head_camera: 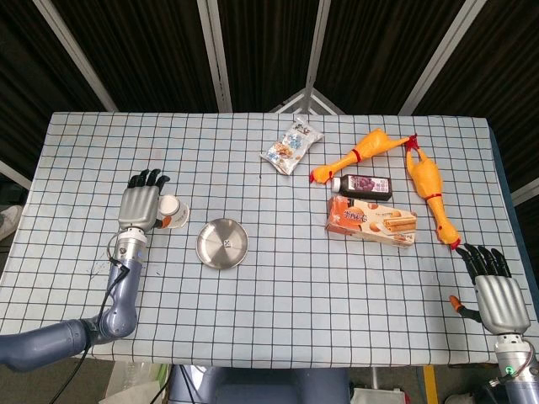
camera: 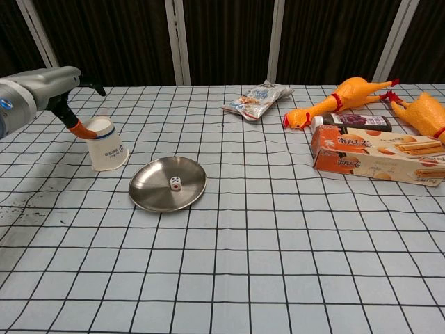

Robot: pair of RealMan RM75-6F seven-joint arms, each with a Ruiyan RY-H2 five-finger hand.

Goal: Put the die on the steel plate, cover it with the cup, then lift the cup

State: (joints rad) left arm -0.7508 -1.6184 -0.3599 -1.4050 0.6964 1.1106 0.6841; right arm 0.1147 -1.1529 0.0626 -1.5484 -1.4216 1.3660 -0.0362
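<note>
A: Where does the left hand (head_camera: pixel 139 207) sit?
B: At nine o'clock held above the checked desk (head_camera: pixel 253 295), fingers (head_camera: pixel 145 178) pointing to twelve, just beside the white cup (head_camera: pixel 173 211) at its three o'clock.

A: And the steel plate (head_camera: pixel 222 243)?
B: Near the cup, toward four o'clock of it, with the die (head_camera: pixel 226 244) a small pale speck inside.

A: The right hand (head_camera: pixel 498 296)?
B: At the desk's four o'clock corner, fingers spread, holding nothing.

A: Anything else?
B: A snack bag (head_camera: pixel 291 146) at twelve; two rubber chickens (head_camera: pixel 362 153), a dark bottle (head_camera: pixel 362 186) and a biscuit box (head_camera: pixel 371 220) around two o'clock.
</note>
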